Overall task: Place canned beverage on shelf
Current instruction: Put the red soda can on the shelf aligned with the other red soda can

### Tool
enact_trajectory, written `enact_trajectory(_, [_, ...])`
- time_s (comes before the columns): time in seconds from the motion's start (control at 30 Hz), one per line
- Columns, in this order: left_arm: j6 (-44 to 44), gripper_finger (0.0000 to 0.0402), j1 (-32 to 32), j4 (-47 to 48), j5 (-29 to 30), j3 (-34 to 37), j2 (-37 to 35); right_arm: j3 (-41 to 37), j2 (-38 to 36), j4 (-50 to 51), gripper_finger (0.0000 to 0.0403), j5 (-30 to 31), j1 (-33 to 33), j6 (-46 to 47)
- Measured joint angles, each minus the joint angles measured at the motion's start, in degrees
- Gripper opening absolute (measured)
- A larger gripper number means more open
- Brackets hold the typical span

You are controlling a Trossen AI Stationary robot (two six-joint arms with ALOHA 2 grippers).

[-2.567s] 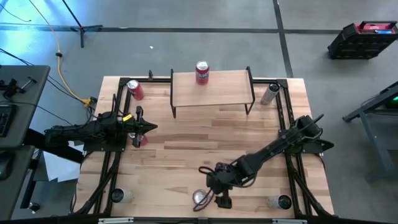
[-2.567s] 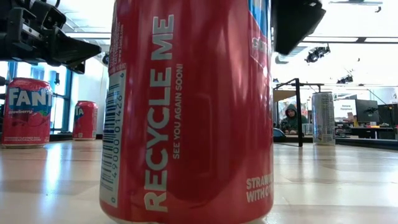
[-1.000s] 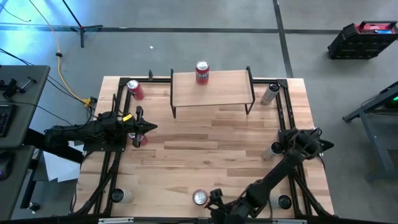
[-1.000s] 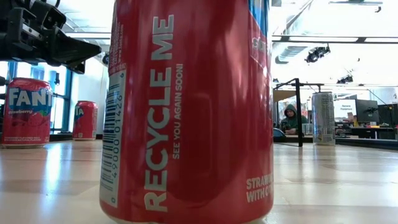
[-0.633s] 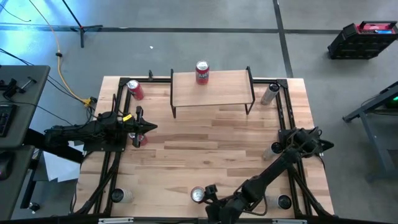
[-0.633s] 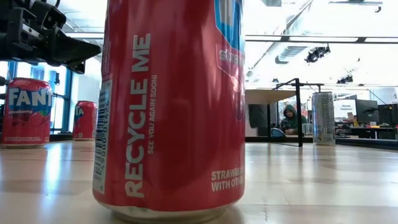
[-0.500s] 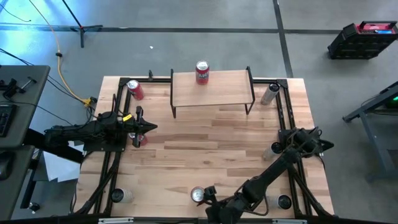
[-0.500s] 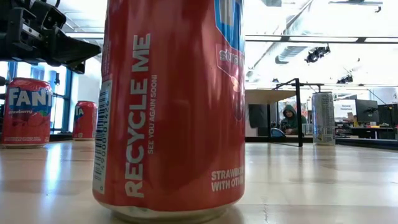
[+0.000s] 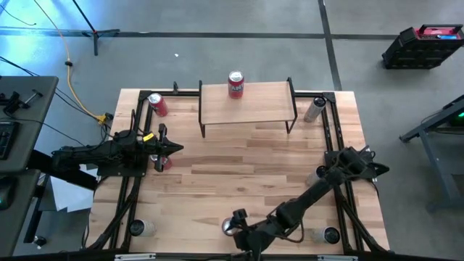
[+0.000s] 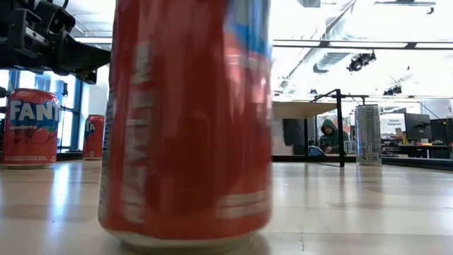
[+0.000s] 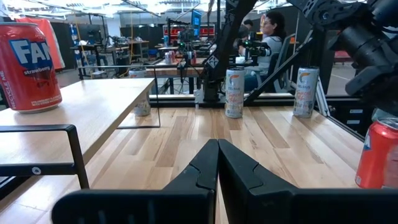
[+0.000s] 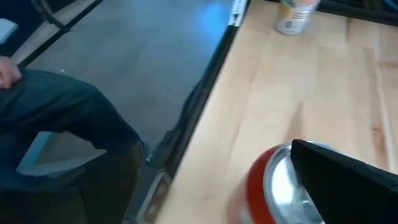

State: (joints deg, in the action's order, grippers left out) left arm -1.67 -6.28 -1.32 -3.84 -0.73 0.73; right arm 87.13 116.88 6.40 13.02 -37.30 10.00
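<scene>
Lying pale and planked above grey concrete flooring, the wooden surface (image 9: 239, 174) is filling the middle of the high view, with a desk at the far left and a black case at the upper right. In the low view, a bright room with ceiling lights is showing behind, and a seated person (image 10: 330, 134) is looking on from far off.

At the left, the left gripper (image 9: 174, 148) is hanging over the surface's left side, its fingers (image 11: 211, 163) pressed fully together and gripping nothing. A red can (image 9: 156, 104) is standing near the back left corner.

Along the back edge, the shelf (image 9: 246, 101) is running its long axis left to right, and one red can (image 9: 235, 84) is standing upright on its plank. A silver can (image 9: 315, 109) is standing just right of it.

At the front edge, the canned beverage (image 9: 229, 227) is standing upright, top facing up. The right gripper (image 9: 243, 229) is sitting beside it with fingers (image 12: 339, 177) spread wide; whether they are touching the can is unclear.
</scene>
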Motion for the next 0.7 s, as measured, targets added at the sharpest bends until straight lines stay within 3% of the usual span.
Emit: enact_trajectory(0.7, [-0.02, 0.0003, 0.00, 0.00, 0.00, 0.00, 0.00, 1.32, -0.20, 5.46, 0.0397, 4.76, 3.20, 2.88])
